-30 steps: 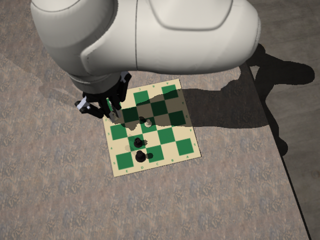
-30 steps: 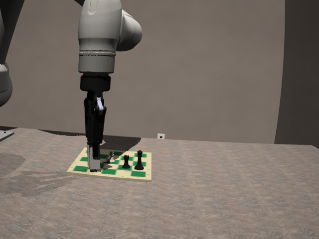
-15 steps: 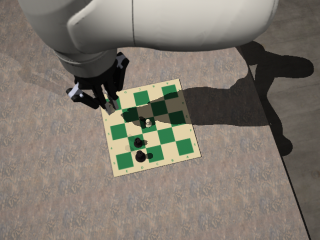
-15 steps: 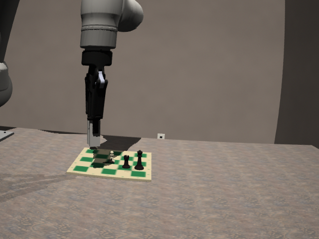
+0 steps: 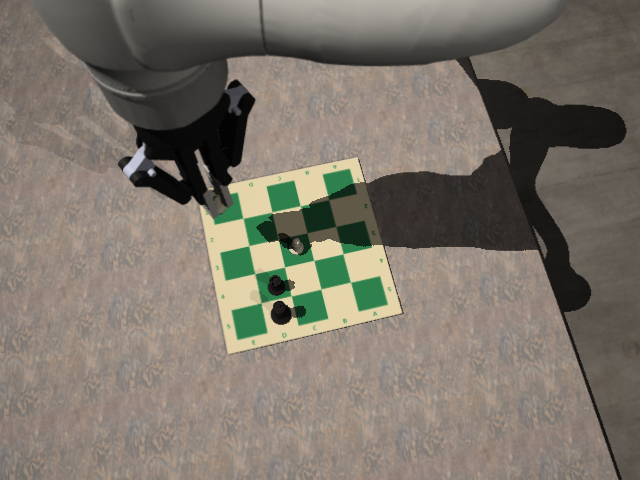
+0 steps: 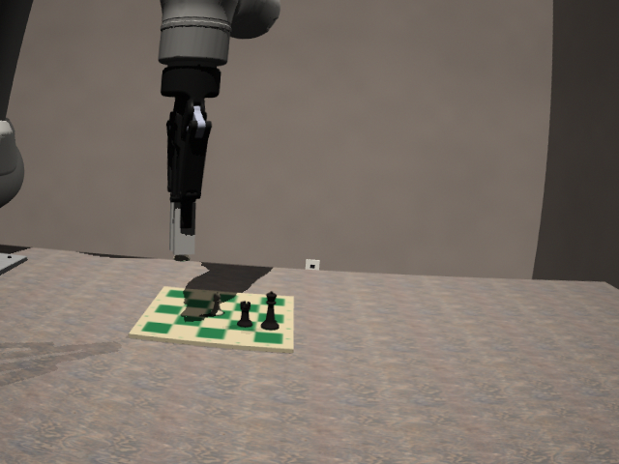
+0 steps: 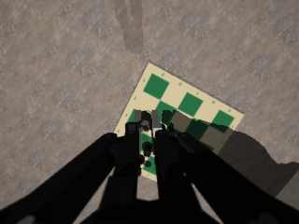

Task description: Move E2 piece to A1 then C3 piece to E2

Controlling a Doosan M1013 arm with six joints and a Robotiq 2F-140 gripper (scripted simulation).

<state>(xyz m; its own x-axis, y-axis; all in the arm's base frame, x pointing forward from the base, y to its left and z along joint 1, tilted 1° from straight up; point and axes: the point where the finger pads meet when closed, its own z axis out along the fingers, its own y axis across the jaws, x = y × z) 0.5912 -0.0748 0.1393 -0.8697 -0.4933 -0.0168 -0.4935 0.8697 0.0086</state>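
Observation:
The green and cream board [image 5: 310,333] [image 6: 210,343] [image 7: 132,105] lies on the table. My gripper [image 5: 217,201] [image 6: 181,249] [image 7: 146,119] is shut on a small light piece [image 6: 181,257], mostly hidden between the finger pads. It holds the piece high above the board's E1/E2 corner. A light piece [image 5: 296,244] [image 6: 216,304] stands upright on C3, in the arm's shadow. A black rook [image 5: 276,284] [image 6: 244,315] stands on D4 and a black queen [image 5: 279,312] [image 6: 270,311] on D5. A1, at the far corner [image 5: 338,181], holds no piece.
The table's edge [image 5: 542,248] runs down the right side in the top view. A small white marker [image 6: 312,264] sits at the table's far edge. A grey plate [image 6: 7,262] lies at the far left.

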